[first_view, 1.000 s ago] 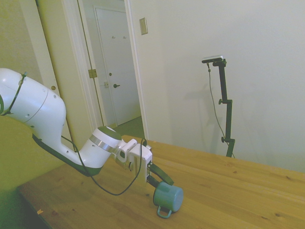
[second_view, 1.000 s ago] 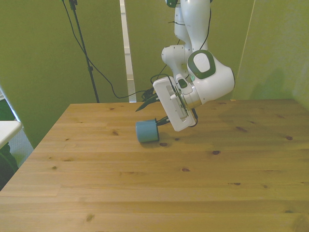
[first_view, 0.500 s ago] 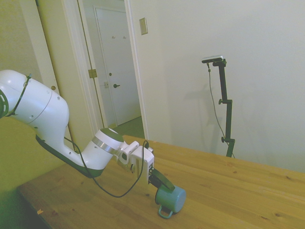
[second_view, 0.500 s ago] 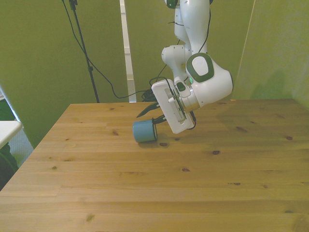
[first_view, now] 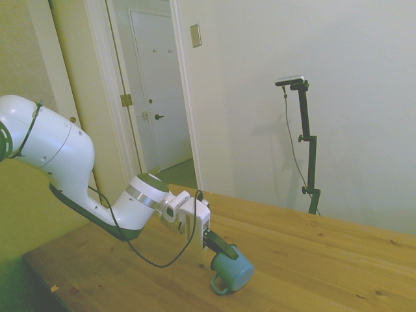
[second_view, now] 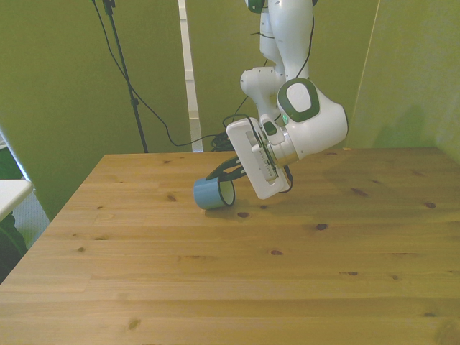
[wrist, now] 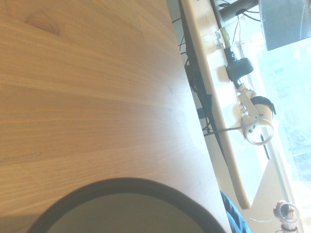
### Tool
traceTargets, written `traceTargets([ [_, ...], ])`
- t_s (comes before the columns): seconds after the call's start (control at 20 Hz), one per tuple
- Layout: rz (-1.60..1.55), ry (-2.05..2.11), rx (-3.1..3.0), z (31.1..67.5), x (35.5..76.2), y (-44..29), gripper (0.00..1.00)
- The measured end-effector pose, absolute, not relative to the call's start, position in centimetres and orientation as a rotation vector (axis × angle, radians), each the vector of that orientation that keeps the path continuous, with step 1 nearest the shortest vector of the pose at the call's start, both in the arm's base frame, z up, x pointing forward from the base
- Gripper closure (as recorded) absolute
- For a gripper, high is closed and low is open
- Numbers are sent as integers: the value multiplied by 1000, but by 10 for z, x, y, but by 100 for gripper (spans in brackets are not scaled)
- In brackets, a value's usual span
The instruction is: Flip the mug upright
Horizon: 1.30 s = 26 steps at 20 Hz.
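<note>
The teal-blue mug (second_view: 210,195) is tilted just above the wooden table (second_view: 287,273), left of the middle in the front view. Its open end faces the front view's right, toward the wrist. My gripper (second_view: 228,180) is shut on the mug's rim, its dark fingers (second_view: 220,171) reaching down from the white hand. In the side view the mug (first_view: 234,273) hangs at an angle with its thin loop handle (first_view: 217,285) pointing down and left, and the gripper (first_view: 224,252) grips its upper edge. The wrist view shows the mug's dark rim (wrist: 121,187) close up over the tabletop.
The wooden table (first_view: 325,260) stretches wide in front of and to the right of the mug. Its left edge (second_view: 72,208) lies some way from the mug in the front view. A black cable (first_view: 153,260) hangs under the wrist.
The mug has turned from lying on its side to a tilt, its open end now showing in the front view. It has shifted a little toward the front view's left with the gripper.
</note>
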<state>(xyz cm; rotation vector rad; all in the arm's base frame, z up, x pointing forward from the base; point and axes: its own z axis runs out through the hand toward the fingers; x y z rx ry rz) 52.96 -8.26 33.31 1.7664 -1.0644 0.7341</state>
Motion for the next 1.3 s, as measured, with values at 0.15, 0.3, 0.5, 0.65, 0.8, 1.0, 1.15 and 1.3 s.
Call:
traceTargets([
  [0.15, 748, -1131, 1820, 343, 535, -78, 100],
  [0.3, 747, -1209, 1904, 360, 536, -77, 100],
  [0.5, 754, -1287, 2075, 390, 540, -82, 100],
  [0.65, 749, -1336, 2199, 405, 543, -91, 100],
  [0.8, 759, -1404, 2287, 406, 552, -93, 100],
  [1.0, 746, -1491, 2406, 399, 572, -93, 100],
  [1.15, 725, -1560, 2502, 400, 585, -97, 100],
  [1.3, 689, -1632, 2578, 404, 595, -105, 100],
])
